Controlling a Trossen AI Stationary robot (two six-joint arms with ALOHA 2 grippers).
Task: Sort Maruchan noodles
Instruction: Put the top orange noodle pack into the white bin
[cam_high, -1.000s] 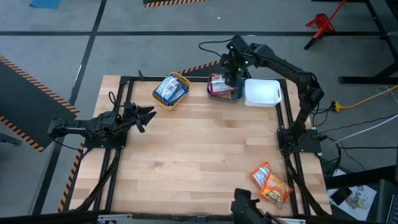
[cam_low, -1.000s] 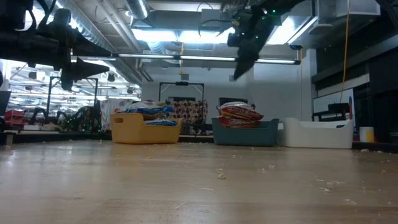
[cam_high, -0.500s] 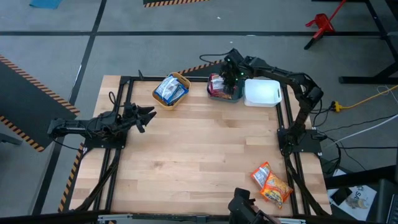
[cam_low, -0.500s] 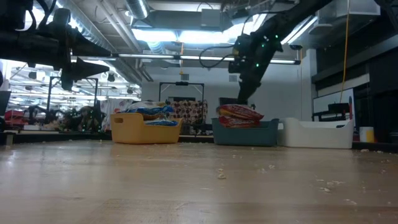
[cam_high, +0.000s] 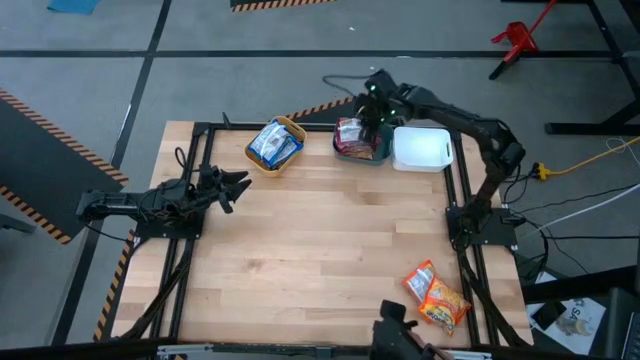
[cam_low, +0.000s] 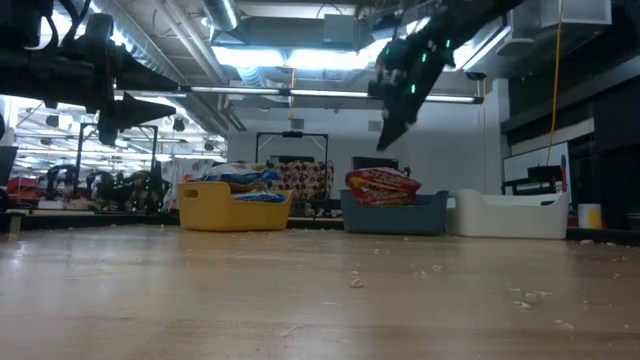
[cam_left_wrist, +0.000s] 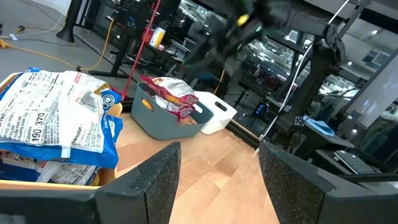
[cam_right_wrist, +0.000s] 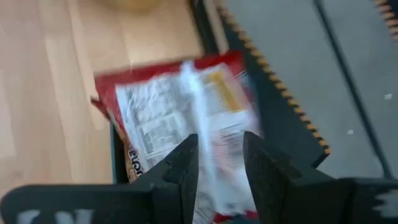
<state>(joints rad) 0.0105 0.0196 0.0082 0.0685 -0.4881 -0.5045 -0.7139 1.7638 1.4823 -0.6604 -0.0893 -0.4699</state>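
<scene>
Right pincer (cam_high: 374, 103) has lifted back up off the teal bin (cam_high: 362, 152), fingers (cam_right_wrist: 180, 168) narrowly apart and holding nothing. Nearest, two orange-yellow packets (cam_high: 436, 294) lie at the tabletop (cam_high: 320, 240) front right corner. Left pincer (cam_high: 236, 184) hovers open at the left side (just waiting). Farther back, blue-and-white packets (cam_high: 273, 145) fill the yellow bin (cam_high: 289, 125); dark red packets (cam_high: 352, 135) sit in the teal bin beside the white bin (cam_high: 421, 148).

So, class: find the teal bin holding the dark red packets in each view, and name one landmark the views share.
High view: teal bin at the table's far edge, under the right tool.
Low view: right of centre.
Left wrist view: centre.
Right wrist view: only its dark rim around the packets.
Shared landmark: the yellow bin beside it.
</scene>
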